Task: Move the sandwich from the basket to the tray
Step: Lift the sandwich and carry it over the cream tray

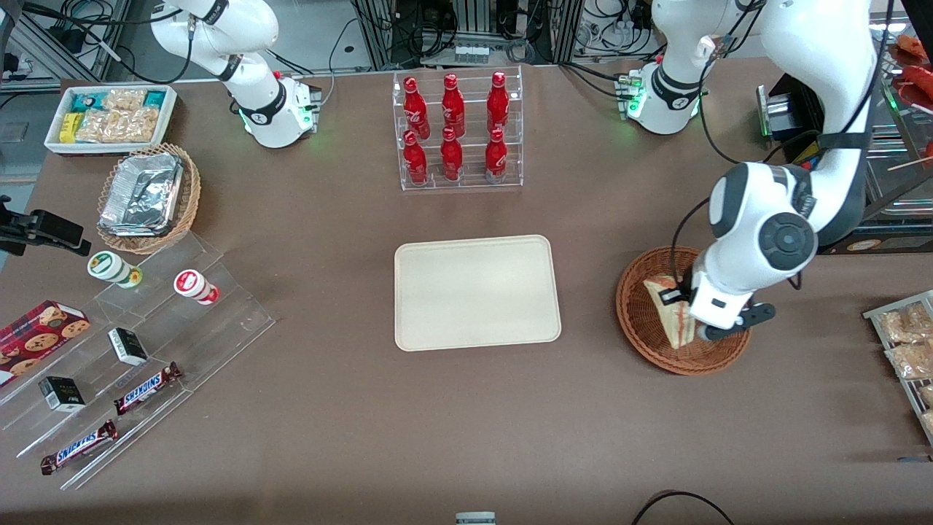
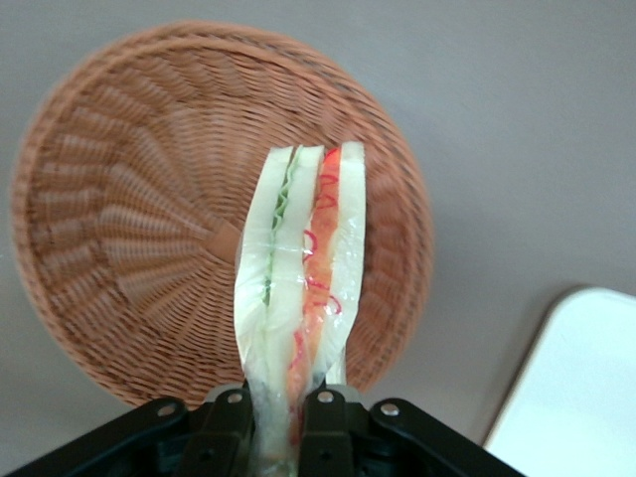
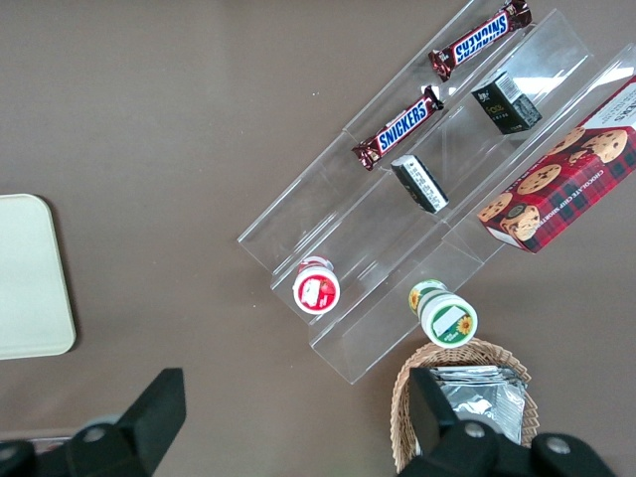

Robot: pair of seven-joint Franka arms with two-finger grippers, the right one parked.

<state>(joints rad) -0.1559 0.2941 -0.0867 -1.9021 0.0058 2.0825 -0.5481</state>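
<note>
A: Entry, gripper position. The gripper (image 1: 701, 332) is seen over the basket (image 1: 641, 321), near the middle of it, with the wrist housing hanging above the rim.

B: Noted. Finger state?

A: In the left wrist view the fingers (image 2: 231, 422) are clamped on the sandwich (image 2: 301, 298), one pad on each bread face, at the wedge's end closest to the camera. The wedge is held edge-on, so that green filling and orange-red filling are shown between the white slices, under clear wrap.

B: Is the sandwich clear of the basket (image 2: 119, 229)?

A: It cannot be told for certain. In the wrist view the wicker bowl is seen past the wedge. In the front view the sandwich (image 1: 669, 310) is seen within the basket's outline, partly covered by the gripper.

B: Tray?

A: The tray (image 1: 477, 292) is recorded flat on the brown table (image 1: 466, 437), near the basket, toward the parked arm's end. A corner of the tray (image 2: 576, 388) is caught in the wrist view.

B: A rack of red bottles (image 1: 455, 131) is logged farther from the camera than the tray.
</note>
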